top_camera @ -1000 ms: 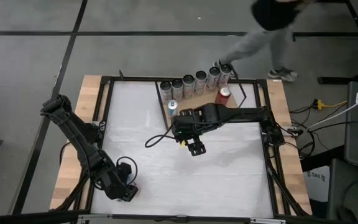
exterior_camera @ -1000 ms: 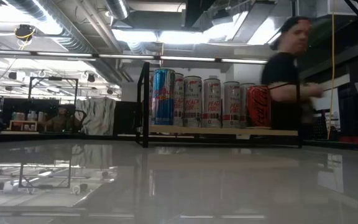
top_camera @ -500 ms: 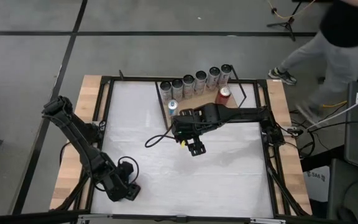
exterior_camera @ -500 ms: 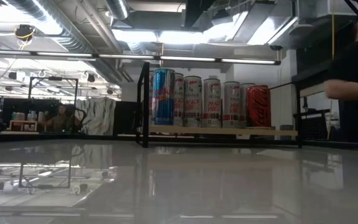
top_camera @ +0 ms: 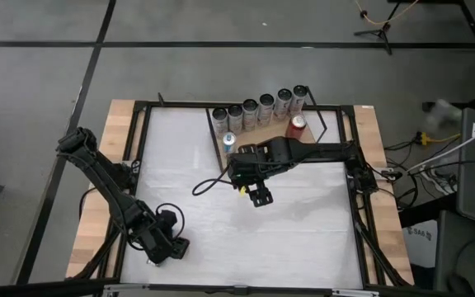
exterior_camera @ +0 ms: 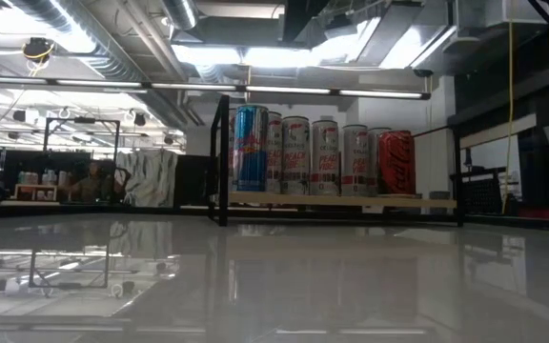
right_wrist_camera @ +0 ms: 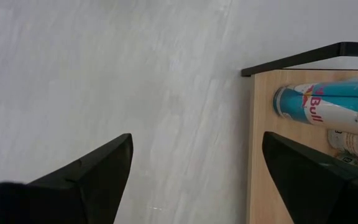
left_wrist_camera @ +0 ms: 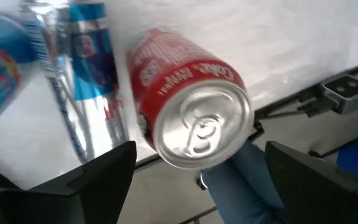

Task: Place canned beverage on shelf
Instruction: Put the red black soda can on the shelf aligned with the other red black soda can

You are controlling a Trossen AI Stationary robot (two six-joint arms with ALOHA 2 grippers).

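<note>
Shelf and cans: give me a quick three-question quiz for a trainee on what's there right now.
1. True or false: the right gripper holds a can.
2. Besides the red can, which can stands in front of the silver row on the shelf? A green, B blue, C yellow.
3. Short answer: which is nearer the shelf, the right gripper or the left gripper?
Key: 1 false, its fingers stand open over bare table; 2 B, the blue can; 3 the right gripper.
</note>
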